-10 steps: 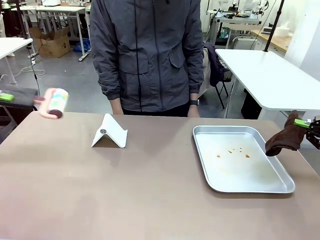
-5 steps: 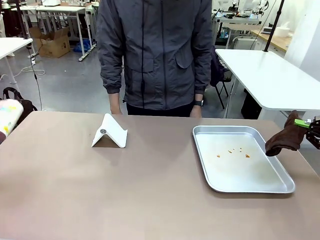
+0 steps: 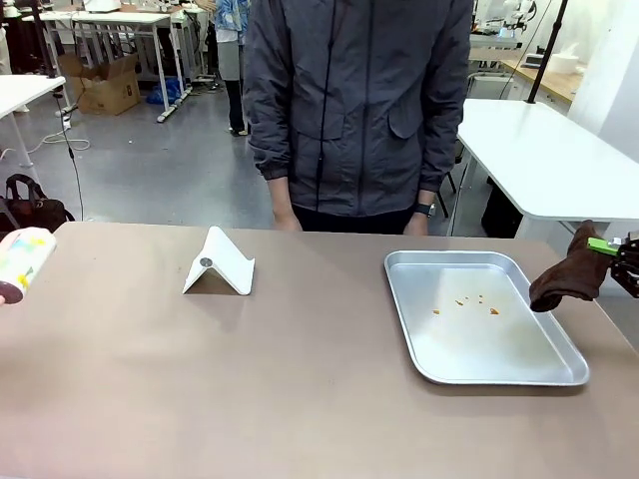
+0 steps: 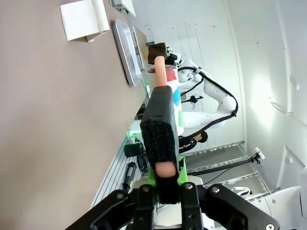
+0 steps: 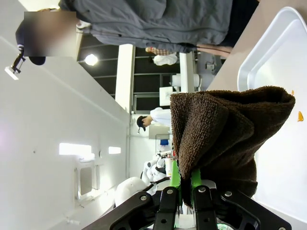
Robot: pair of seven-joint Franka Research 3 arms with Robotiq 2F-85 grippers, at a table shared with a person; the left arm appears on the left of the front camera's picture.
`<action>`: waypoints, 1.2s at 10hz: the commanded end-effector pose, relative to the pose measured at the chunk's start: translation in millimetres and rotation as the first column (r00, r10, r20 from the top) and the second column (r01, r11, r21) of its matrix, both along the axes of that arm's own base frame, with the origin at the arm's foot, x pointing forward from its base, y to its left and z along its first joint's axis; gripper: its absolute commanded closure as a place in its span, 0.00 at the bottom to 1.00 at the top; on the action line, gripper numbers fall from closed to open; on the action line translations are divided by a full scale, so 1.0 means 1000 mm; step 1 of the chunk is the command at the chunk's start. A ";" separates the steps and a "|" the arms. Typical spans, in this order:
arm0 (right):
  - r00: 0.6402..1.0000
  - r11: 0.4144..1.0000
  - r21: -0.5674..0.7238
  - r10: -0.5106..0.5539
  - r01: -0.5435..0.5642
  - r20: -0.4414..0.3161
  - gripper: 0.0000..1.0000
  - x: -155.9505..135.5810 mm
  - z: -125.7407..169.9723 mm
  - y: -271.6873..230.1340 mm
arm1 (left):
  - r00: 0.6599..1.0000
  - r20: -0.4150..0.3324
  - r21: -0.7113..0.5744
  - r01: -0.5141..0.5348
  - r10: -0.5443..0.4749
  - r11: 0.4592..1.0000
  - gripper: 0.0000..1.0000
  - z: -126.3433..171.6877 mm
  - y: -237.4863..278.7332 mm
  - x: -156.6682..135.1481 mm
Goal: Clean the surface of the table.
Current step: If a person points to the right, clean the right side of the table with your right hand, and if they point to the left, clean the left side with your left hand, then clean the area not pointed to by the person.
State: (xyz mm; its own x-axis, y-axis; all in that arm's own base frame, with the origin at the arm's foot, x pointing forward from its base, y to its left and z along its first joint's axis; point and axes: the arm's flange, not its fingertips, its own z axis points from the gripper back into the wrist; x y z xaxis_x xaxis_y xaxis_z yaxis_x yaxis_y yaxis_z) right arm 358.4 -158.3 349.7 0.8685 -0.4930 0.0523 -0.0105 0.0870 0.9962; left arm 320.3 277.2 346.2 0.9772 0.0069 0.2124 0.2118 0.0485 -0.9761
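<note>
broadly, brownish-taupe worktop (image 3: 300,399) across the whole foreground of the front view, matte and flat. behind its far edge, a person (image 3: 359,100) in a dark grey jacket, both hands hanging just past that edge. on the right half, flat on the top, a silver tray (image 3: 499,378). left of centre, a white folded stand (image 3: 220,264), tent-shaped, well apart from the tray. just off the tray's right rim, a brown cloth (image 3: 567,279) dangling above the worktop's edge, clenched in the right tool (image 3: 617,249). at the far left edge, 1 lint roller (image 3: 24,261), its pink handle pinched tight in the left tool (image 4: 163,184). near the tray's middle, a few orange crumbs (image 3: 469,301).
</note>
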 end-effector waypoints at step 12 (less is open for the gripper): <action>1.000 1.000 0.000 0.000 0.000 0.000 0.91 0.000 0.000 0.000 | 1.000 0.015 0.003 -0.001 0.001 1.000 0.82 0.008 -0.008 -0.005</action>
